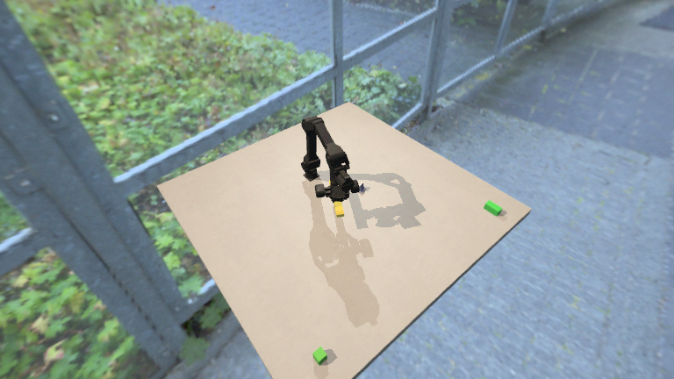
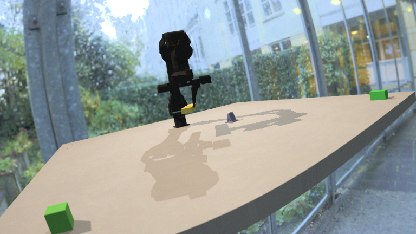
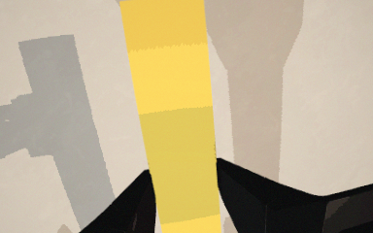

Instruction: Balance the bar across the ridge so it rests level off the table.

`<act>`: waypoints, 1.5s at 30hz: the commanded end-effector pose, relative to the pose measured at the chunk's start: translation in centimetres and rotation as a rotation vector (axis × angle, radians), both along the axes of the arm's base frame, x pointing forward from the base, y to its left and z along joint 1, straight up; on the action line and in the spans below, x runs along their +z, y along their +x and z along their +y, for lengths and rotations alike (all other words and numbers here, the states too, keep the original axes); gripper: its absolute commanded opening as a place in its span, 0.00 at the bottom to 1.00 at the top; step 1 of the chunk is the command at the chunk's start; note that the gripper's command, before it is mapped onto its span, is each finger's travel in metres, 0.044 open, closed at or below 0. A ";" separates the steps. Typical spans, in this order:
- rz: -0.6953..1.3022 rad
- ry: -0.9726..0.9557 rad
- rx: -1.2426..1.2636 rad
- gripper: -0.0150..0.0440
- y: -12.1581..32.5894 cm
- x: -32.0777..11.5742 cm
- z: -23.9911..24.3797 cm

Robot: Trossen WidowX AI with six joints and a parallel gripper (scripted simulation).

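Note:
The yellow bar [image 1: 339, 209] [image 2: 188, 109] [image 3: 170, 80] is held in the air above the table. It runs lengthwise between the fingers in the wrist view, and the arm hides part of it in the top and exterior views. My gripper [image 2: 186, 108] [image 3: 183, 171] points down and is shut on the bar, one black finger against each long side. The small purple-grey ridge [image 1: 362, 188] [image 2: 231, 117] stands on the table, to the right of the gripper in the top and exterior views, apart from the bar. The ridge is not in the wrist view.
The tan table [image 1: 258, 216] [image 2: 116, 157] carries two green blocks. One green block [image 1: 492, 207] [image 2: 378, 95] lies near the right corner. The other green block [image 1: 319, 354] [image 2: 59, 218] lies near the front corner. Arm shadows fall across the table top.

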State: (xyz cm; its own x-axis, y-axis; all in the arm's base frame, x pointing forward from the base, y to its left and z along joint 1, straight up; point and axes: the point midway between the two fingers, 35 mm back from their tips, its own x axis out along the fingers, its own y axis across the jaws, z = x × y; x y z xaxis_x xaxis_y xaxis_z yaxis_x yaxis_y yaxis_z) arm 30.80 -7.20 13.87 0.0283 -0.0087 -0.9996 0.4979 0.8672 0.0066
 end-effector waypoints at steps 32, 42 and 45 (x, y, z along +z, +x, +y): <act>0.006 -0.001 0.571 0.25 -0.9 0.1 13.6; 0.006 -0.002 0.720 0.25 -1.9 0.2 17.4; 0.005 -0.003 0.761 0.25 -2.3 0.2 18.5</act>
